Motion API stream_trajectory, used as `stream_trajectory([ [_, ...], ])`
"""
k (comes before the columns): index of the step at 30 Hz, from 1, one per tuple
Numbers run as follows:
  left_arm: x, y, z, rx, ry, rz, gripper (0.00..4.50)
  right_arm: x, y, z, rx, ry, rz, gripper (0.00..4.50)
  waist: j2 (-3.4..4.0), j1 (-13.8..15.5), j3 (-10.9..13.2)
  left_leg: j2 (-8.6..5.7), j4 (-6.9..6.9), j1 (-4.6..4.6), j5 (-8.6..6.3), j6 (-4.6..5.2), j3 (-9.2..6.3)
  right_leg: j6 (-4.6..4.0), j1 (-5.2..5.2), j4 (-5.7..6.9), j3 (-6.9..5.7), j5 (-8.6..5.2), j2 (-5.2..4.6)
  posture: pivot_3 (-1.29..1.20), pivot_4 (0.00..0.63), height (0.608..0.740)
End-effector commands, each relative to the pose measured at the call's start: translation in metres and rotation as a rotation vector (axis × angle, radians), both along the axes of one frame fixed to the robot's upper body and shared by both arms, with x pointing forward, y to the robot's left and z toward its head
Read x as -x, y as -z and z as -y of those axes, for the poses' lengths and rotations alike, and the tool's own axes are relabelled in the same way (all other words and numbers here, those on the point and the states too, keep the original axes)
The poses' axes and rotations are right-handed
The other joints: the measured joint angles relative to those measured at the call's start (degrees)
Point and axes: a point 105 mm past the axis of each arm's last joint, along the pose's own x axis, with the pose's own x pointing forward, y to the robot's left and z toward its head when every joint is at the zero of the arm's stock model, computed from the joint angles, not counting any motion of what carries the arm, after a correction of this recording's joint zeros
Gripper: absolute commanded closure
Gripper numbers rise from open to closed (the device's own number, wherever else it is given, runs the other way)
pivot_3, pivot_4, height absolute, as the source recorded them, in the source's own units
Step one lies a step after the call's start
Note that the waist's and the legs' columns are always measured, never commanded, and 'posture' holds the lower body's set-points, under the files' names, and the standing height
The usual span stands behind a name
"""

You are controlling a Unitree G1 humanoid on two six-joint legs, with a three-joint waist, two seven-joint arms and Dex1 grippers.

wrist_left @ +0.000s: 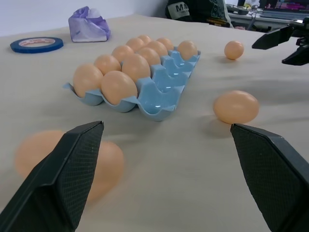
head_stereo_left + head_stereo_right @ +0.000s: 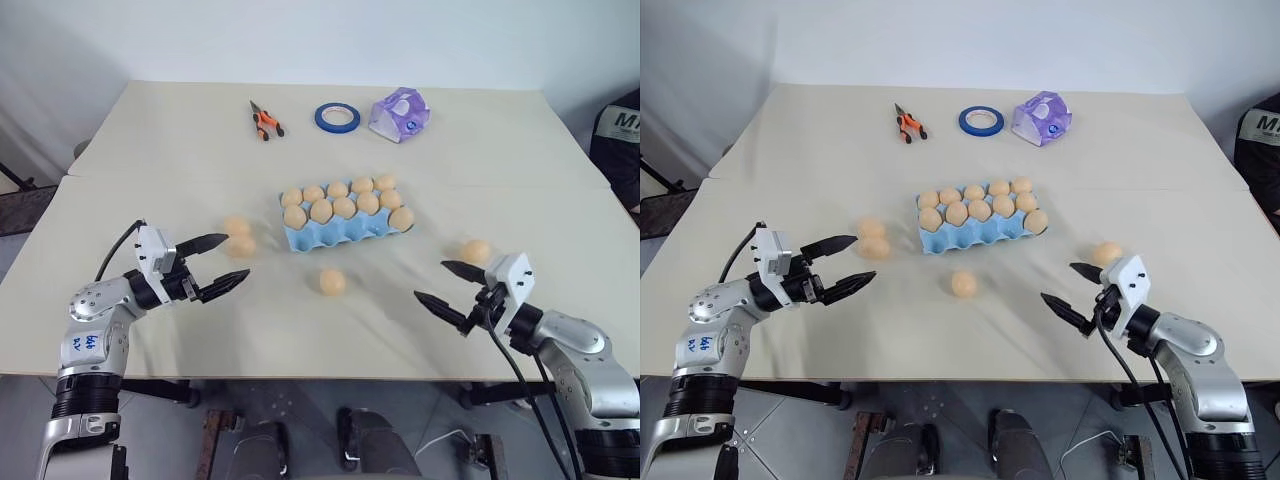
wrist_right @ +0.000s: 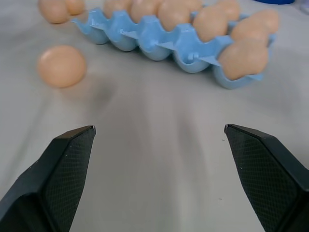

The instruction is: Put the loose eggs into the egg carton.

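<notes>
You have the carton [image 2: 345, 228] near the middle of the frame, a little above centre, lying slightly slanted on the table [image 2: 180, 150]. Its far row is full with five eggs. The near row holds eggs in most cups, and at least one cup at the lower left end is bare blue.

Four loose eggs lie on the table. Two sit close together at left of the carton: one [image 2: 236, 226] above, the other [image 2: 241, 246] just below it, the two about touching. A third egg [image 2: 332, 282] lies below the carton, near the frame's centre. The fourth [image 2: 476, 251] is at right, well apart from the carton.

Your left gripper [image 2: 219, 263] is at lower left, fingers spread wide and empty, pointing toward the pair of eggs; its upper fingertip ends just beside the lower egg of the pair. It does not touch the egg. Your right gripper [image 2: 447, 283] is at lower right, fingers also spread wide with nothing between them, pointing toward the frame's centre. The fourth egg lies just above and beyond its upper finger, apart from it.

Along the top of the table, left to right, you see orange-handled pliers [image 2: 265, 121], a blue tape roll [image 2: 337, 117] and a purple-and-white packet [image 2: 400, 114], all well apart from the carton.
</notes>
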Motion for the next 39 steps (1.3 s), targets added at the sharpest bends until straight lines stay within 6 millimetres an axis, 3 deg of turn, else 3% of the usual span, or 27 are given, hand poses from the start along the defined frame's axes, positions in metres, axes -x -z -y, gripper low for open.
stream_trajectory([
  [1, 0.002, -0.012, 0.008, 0.005, 0.061, 0.02, 0.02, -0.007, -0.026, 0.03, 0.034, 0.174, 0.093, 0.0, 0.0, 0.0, 0.0, 0.0, 0.0, 0.0, 0.0, 0.0, 0.0, 0.0, 0.0, 0.0, 0.0, 0.0, 0.0, 0.0, 0.15, 0.74],
  [8, 0.008, -0.015, 0.021, -0.019, 0.186, 0.038, 0.02, -0.025, -0.026, 0.068, -0.014, 0.516, 0.088, 0.0, 0.0, -0.2, 0.0, 0.0, 0.0, 0.0, -0.01, -0.02, 0.02, 0.0, -0.01, 0.01, 0.03, 0.0, 0.0, 0.0, 0.15, 0.74],
  [16, 0.006, -0.018, 0.03, -0.032, 0.237, 0.061, 0.02, -0.06, -0.001, 0.053, -0.148, 0.582, -0.042, 0.0, 0.1, -0.3, 0.0, -0.01, 0.0, 0.01, 0.09, 0.03, 0.04, -0.02, -0.03, 0.07, 0.06, 0.0, 0.01, 0.0, 0.15, 0.74],
  [25, 0.003, -0.021, 0.027, -0.031, 0.201, 0.076, 0.02, -0.075, 0.013, 0.054, -0.111, 0.622, -0.07, 0.0, 0.13, -0.2, 0.0, -0.03, -0.02, -0.06, 0.1, 0.08, 0.04, 0.0, -0.06, 0.02, 0.03, 0.01, 0.02, 0.0, 0.15, 0.74],
  [28, 0.004, -0.022, 0.024, -0.027, 0.184, 0.08, 0.0, -0.072, 0.006, 0.052, -0.1, 0.603, -0.041, 0.6, 0.13, -0.3, 0.0, -0.03, -0.01, -0.05, 0.1, 0.09, 0.04, 0.0, -0.06, 0.05, 0.03, 0.01, 0.03, 0.0, 0.15, 0.74],
  [32, 0.004, -0.02, 0.023, -0.026, 0.172, 0.081, 0.0, -0.069, -0.004, 0.048, -0.096, 0.581, -0.011, 1.95, 0.13, -0.4, 0.0, -0.03, -0.02, -0.04, 0.1, 0.08, 0.04, 0.0, -0.06, 0.07, 0.05, 0.01, 0.05, 0.0, 0.15, 0.74],
  [36, 0.003, -0.019, 0.025, -0.021, 0.168, 0.083, 0.0, -0.069, -0.016, 0.041, -0.099, 0.54, 0.022, 2.12, 0.13, -0.3, 0.0, -0.03, -0.01, -0.04, 0.1, 0.08, 0.04, 0.01, -0.06, 0.07, 0.05, 0.01, 0.05, 0.0, 0.15, 0.74],
  [39, 0.002, -0.019, 0.025, -0.019, 0.16, 0.088, 0.0, -0.072, -0.039, 0.023, -0.113, 0.477, 0.065, 2.12, 0.15, -0.4, 0.0, -0.03, -0.02, -0.04, 0.1, 0.08, 0.04, 0.01, -0.07, 0.07, 0.05, 0.01, 0.05, 0.0, 0.15, 0.74],
])
